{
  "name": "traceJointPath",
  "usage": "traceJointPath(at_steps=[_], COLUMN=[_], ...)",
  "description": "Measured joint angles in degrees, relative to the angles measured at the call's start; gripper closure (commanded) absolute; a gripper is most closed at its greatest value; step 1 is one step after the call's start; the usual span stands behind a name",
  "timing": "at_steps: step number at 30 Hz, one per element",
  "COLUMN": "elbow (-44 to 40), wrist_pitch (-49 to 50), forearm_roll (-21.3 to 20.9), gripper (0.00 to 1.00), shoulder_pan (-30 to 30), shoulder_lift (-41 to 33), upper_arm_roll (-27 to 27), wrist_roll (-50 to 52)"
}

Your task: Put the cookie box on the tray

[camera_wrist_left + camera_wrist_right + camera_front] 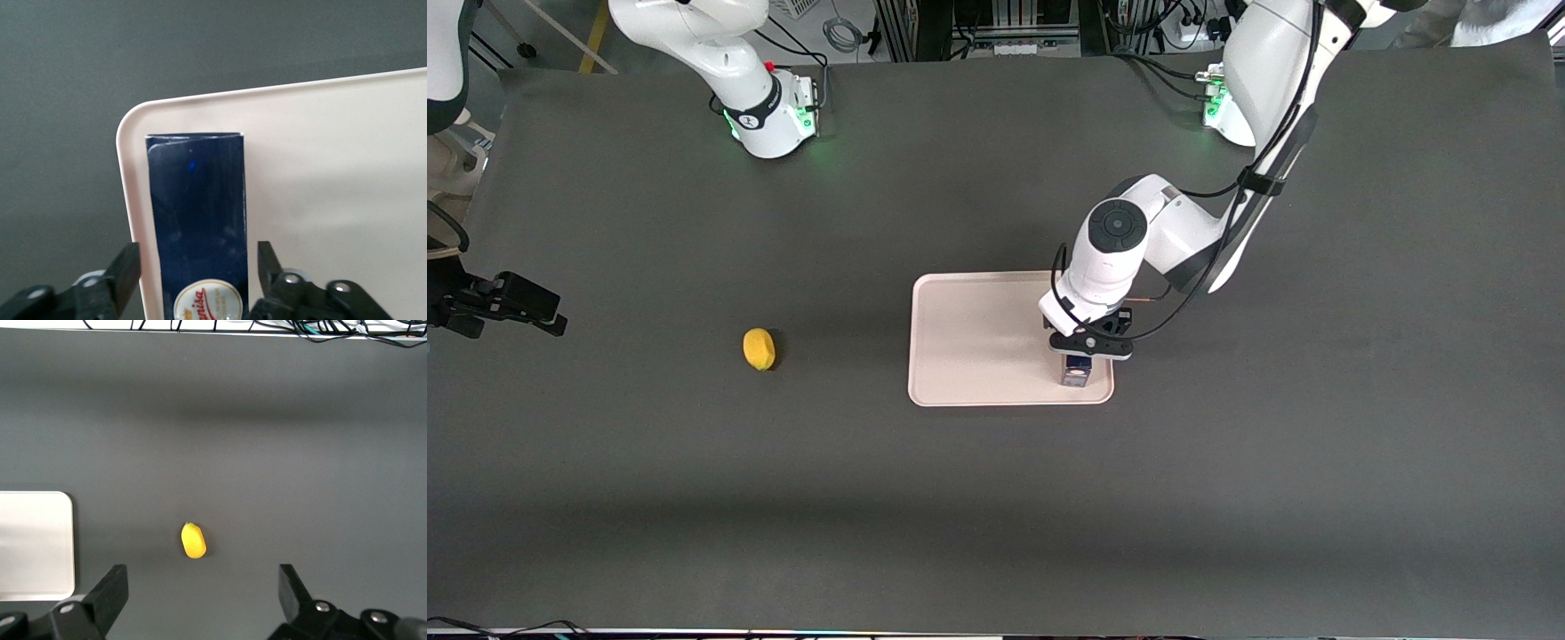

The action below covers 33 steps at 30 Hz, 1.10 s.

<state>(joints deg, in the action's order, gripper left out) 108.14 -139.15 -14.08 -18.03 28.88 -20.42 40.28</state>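
Left wrist view | gripper (197, 267) jaws apart, straddling cookie box (197, 213) | box long axis runs along tray (333, 167) corner edge.

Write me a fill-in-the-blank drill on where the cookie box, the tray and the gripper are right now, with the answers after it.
1. The cookie box stands on the pink ____, near one of its corners.
2. The fingers of the gripper stand apart from the box sides, so the gripper is ____.
3. The gripper hangs directly ____ the cookie box.
4. The small lump lying on the table toward the parked arm's end is ____ in colour.

Missing words: tray; open; above; yellow
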Motion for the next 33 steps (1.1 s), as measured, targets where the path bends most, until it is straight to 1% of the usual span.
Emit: traceJointPath(at_steps=[12,19,24,33], elbow=[-1.01,-3.09,-4.44,-7.16], wrist_pitch=[0.00,0.02,0.75,7.05], forearm_roll=[-0.07,-0.17,-0.18,0.34], gripper=[0.00,0.00,0.00,0.00], shoulder_pan=[-0.03,0.08,0.59,3.03], shoulder_lift=[-0.02,-0.63,-2.65,-8.63], upper_arm_roll=[0.06,0.22,0.65,1.06], wrist_roll=[0.04,0.04,0.04,-1.20])
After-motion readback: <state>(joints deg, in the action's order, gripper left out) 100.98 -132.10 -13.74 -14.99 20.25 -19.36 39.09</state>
